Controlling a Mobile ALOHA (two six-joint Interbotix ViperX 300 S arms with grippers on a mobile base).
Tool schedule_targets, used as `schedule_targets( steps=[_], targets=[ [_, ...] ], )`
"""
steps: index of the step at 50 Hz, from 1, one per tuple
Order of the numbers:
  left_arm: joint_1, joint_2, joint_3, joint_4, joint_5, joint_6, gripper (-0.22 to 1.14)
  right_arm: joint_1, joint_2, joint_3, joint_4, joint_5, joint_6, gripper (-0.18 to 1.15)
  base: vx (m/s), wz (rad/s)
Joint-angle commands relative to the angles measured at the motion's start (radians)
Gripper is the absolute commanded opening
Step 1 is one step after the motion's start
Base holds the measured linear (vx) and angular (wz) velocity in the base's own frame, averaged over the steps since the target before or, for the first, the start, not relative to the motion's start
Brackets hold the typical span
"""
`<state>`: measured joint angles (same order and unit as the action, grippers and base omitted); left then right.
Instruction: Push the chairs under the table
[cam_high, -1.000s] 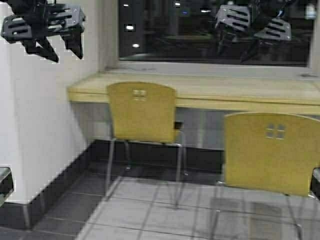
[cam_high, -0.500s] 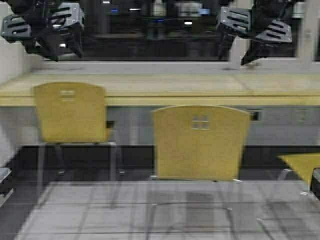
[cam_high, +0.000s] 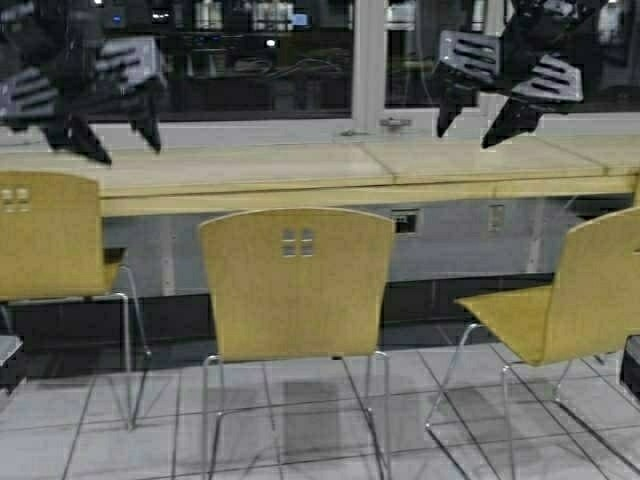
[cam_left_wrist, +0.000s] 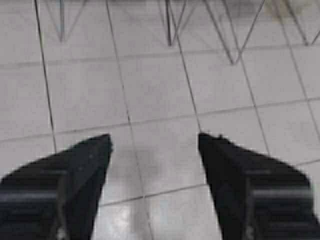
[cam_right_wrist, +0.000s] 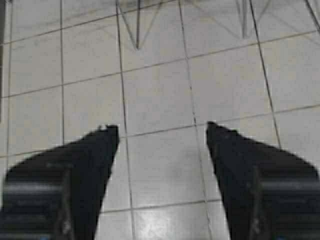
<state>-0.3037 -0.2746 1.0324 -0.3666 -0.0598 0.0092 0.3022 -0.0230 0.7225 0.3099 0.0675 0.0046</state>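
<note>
Three yellow-tan plywood chairs stand on the tiled floor before the long light-wood table (cam_high: 300, 172). The left chair (cam_high: 45, 240) is at the left edge, close to the table. The middle chair (cam_high: 297, 285) stands back from the table, its backrest towards me. The right chair (cam_high: 570, 300) is turned at an angle, its seat showing. My left gripper (cam_high: 118, 140) is raised high at the upper left, open and empty. My right gripper (cam_high: 478, 125) is raised at the upper right, open and empty. Both wrist views show open fingers (cam_left_wrist: 80, 165) (cam_right_wrist: 90, 155) over floor tiles and chrome chair legs.
A dark window (cam_high: 260, 50) with a white frame runs behind the table. Wall sockets (cam_high: 405, 220) sit below the table top. Grey floor tiles (cam_high: 320, 420) lie between me and the chairs. A dark skirting band runs along the wall foot.
The robot has moved to the right along the table: the chairs have shifted left in the high view, the white wall has gone, and a third, angled chair has come in at the right.
</note>
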Motion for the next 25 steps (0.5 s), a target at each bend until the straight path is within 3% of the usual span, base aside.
schedule_targets(
  steps=[1,16,25],
  targets=[
    [0.002,0.035,-0.018,-0.020,-0.055,0.002,0.89,-0.003,0.006,-0.032,0.008,0.009,0.011,0.89,0.06,-0.13],
    [0.002,0.094,-0.117,-0.025,-0.057,0.009,0.89,-0.003,-0.008,-0.032,0.002,0.015,0.021,0.89,0.11,-0.02],
    [0.002,0.052,-0.135,-0.015,0.061,0.026,0.89,-0.003,-0.037,-0.025,0.002,0.028,0.021,0.89,0.22,0.11]
  ],
)
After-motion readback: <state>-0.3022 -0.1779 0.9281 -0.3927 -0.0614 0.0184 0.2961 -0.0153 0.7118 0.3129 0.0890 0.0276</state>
